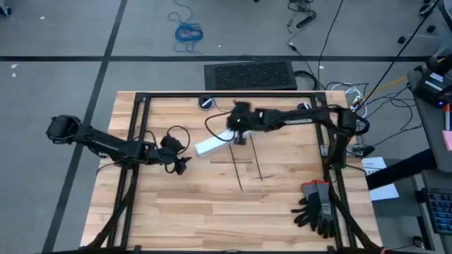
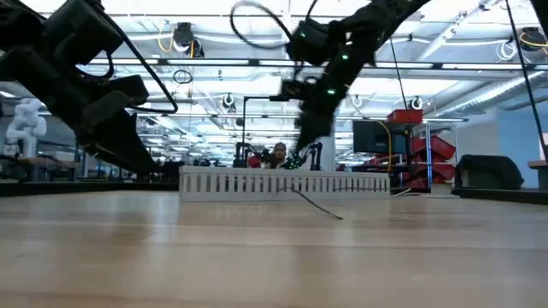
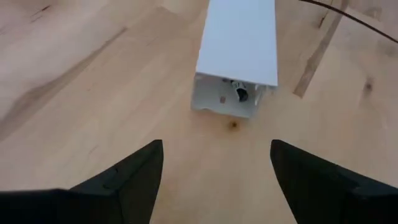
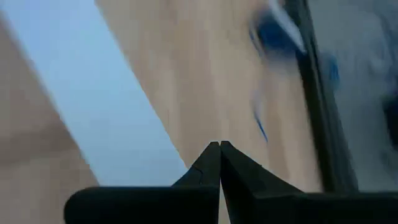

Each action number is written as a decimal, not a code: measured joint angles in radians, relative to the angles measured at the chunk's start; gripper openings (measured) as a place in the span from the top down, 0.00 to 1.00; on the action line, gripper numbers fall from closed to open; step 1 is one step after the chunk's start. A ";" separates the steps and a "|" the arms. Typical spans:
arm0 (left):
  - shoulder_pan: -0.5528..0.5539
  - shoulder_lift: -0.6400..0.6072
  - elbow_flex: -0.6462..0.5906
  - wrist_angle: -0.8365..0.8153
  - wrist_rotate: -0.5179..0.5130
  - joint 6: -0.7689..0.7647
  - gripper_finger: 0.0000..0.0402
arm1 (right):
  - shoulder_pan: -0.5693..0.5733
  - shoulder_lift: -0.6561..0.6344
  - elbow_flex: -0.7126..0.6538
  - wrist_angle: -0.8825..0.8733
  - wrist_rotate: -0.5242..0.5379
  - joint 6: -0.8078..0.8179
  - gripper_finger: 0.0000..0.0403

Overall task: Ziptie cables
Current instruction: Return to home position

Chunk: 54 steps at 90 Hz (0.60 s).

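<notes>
Swinging home carelessly, the clenched right gripper (image 4: 219,148) or splayed left gripper (image 3: 216,146) could knock the closed cable duct (image 3: 239,43) askew.

No legible text or labels anywhere.

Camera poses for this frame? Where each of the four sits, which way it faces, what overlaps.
High: above the table, straight down; both arms whole, left gripper near one end of the white cable duct, right gripper above it.
Low: table-top height, level across into the room; both arms come in from above.
Left wrist: on the left arm, facing the duct's end; open fingers frame it.
Right wrist: on the right arm, close over the tabletop; fingers shut.
Shared: high, low and left wrist all show the duct.
</notes>
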 joint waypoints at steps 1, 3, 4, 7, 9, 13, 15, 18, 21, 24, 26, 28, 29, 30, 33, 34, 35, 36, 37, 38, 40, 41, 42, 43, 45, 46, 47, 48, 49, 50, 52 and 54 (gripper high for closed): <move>0.000 0.000 0.000 0.000 -0.002 0.000 0.27 | -0.004 -0.006 0.000 -0.017 0.003 0.003 1.00; 0.000 0.000 0.000 0.003 -0.008 0.000 0.27 | -0.013 -0.019 0.000 -0.050 0.005 0.009 1.00; 0.000 0.000 0.000 0.004 -0.011 0.001 0.27 | -0.017 -0.025 0.001 -0.066 0.006 0.011 1.00; 0.000 0.000 0.000 0.003 -0.020 0.000 0.27 | -0.029 -0.039 0.002 -0.117 0.007 0.021 1.00; 0.000 0.000 0.000 0.002 -0.027 -0.001 0.27 | -0.037 -0.046 0.001 -0.146 0.008 0.027 1.00; 0.001 0.000 0.000 0.005 -0.040 -0.003 0.27 | -0.054 -0.054 -0.009 -0.196 0.024 0.036 1.00; 0.001 0.000 0.000 0.005 -0.047 -0.003 0.27 | -0.063 -0.056 -0.017 -0.219 0.036 0.039 1.00; 0.001 0.000 0.000 0.007 -0.054 -0.005 0.27 | -0.080 -0.058 -0.034 -0.246 0.047 0.044 1.00; 0.001 0.000 0.000 0.012 -0.061 -0.006 0.27 | -0.100 -0.060 -0.052 -0.263 0.061 0.049 1.00; 0.001 0.000 0.000 0.017 -0.073 -0.011 0.27 | -0.121 -0.061 -0.068 -0.267 0.069 0.055 1.00; 0.002 0.000 0.000 0.020 -0.082 -0.014 0.27 | -0.136 -0.062 -0.079 -0.266 0.071 0.061 1.00; 0.002 0.000 0.000 0.024 -0.089 -0.021 0.27 | -0.152 -0.063 -0.090 -0.266 0.072 0.066 1.00; 0.002 0.000 0.000 0.025 -0.094 -0.024 0.27 | -0.158 -0.063 -0.098 -0.266 0.072 0.068 1.00; 0.003 0.000 0.000 0.025 -0.098 -0.027 0.27 | -0.165 -0.064 -0.105 -0.266 0.072 0.070 1.00; 0.003 0.000 0.000 0.026 -0.107 -0.031 0.27 | -0.183 -0.064 -0.128 -0.267 0.073 0.072 1.00; 0.003 0.000 0.000 0.027 -0.109 -0.031 0.27 | -0.188 -0.064 -0.136 -0.263 0.074 0.072 1.00; 0.004 0.000 0.000 0.027 -0.110 -0.032 0.27 | -0.193 -0.064 -0.143 -0.257 0.077 0.072 1.00; 0.004 0.000 0.000 0.028 -0.111 -0.032 0.27 | -0.198 -0.064 -0.148 -0.249 0.083 0.072 1.00; 0.003 0.000 0.000 0.029 -0.113 -0.033 0.27 | -0.202 -0.066 -0.153 -0.241 0.085 0.073 1.00; 0.003 0.000 0.000 0.030 -0.114 -0.034 0.27 | -0.207 -0.068 -0.157 -0.234 0.085 0.073 1.00; 0.003 0.000 0.000 0.035 -0.118 -0.035 0.27 | -0.214 -0.070 -0.167 -0.225 0.082 0.075 1.00; 0.003 0.000 0.000 0.037 -0.119 -0.036 0.27 | -0.219 -0.070 -0.171 -0.223 0.081 0.076 1.00; 0.003 0.000 0.000 0.039 -0.120 -0.036 0.27 | -0.222 -0.071 -0.173 -0.222 0.081 0.077 1.00; 0.003 0.000 0.000 0.040 -0.121 -0.036 0.27 | -0.226 -0.072 -0.175 -0.221 0.080 0.079 1.00; 0.003 -0.001 0.000 0.043 -0.122 -0.037 0.27 | -0.233 -0.072 -0.179 -0.222 0.081 0.081 1.00; 0.003 -0.001 0.000 0.043 -0.123 -0.038 0.27 | -0.236 -0.072 -0.180 -0.222 0.082 0.083 1.00; 0.003 -0.001 0.000 0.043 -0.124 -0.038 0.27 | -0.239 -0.072 -0.182 -0.222 0.083 0.083 1.00; 0.003 -0.001 0.000 0.043 -0.124 -0.038 0.27 | -0.242 -0.071 -0.183 -0.222 0.085 0.085 1.00; 0.003 -0.001 0.000 0.042 -0.124 -0.038 0.27 | -0.244 -0.071 -0.184 -0.222 0.086 0.086 1.00; 0.003 -0.001 0.000 0.042 -0.124 -0.039 0.27 | -0.245 -0.071 -0.184 -0.223 0.087 0.087 1.00; 0.003 -0.001 0.000 0.042 -0.125 -0.040 0.27 | -0.246 -0.071 -0.185 -0.223 0.088 0.090 1.00; 0.003 -0.001 0.000 0.042 -0.127 -0.046 0.27 | -0.246 -0.073 -0.184 -0.223 0.089 0.091 1.00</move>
